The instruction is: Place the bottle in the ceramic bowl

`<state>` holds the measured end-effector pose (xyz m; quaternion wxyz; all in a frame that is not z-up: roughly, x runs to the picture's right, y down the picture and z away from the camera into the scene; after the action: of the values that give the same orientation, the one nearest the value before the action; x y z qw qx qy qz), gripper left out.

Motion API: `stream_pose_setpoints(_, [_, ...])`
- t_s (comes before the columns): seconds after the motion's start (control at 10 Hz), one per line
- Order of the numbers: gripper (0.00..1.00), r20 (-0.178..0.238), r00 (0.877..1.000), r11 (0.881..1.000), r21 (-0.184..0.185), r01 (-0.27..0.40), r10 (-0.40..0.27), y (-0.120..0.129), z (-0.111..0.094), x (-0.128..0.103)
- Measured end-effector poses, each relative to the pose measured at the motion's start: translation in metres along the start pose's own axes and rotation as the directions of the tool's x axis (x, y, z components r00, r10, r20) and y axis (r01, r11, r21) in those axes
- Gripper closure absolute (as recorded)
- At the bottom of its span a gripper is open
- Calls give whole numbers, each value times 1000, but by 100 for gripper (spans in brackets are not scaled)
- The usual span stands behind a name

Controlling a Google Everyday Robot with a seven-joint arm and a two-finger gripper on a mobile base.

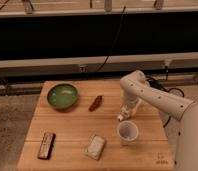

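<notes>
Over the wooden table (72, 127), jaws (124, 113) hang shut.

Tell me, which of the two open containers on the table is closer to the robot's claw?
The clear plastic cup, just below the gripper at the table's right. The green ceramic bowl sits far off at the left.

Wooden table (72, 127) before dark wall

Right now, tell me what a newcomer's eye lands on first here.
The white robot arm reaches in from the right, its gripper low over the wooden table, just above the clear plastic cup. Far left sits the green ceramic bowl.
</notes>
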<state>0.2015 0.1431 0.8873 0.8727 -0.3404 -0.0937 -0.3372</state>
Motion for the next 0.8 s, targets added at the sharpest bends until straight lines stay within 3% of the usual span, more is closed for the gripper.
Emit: stream_pose_setpoints(0.8, [99, -13, 999, 999, -2, 42, -42, -4, -4, -3])
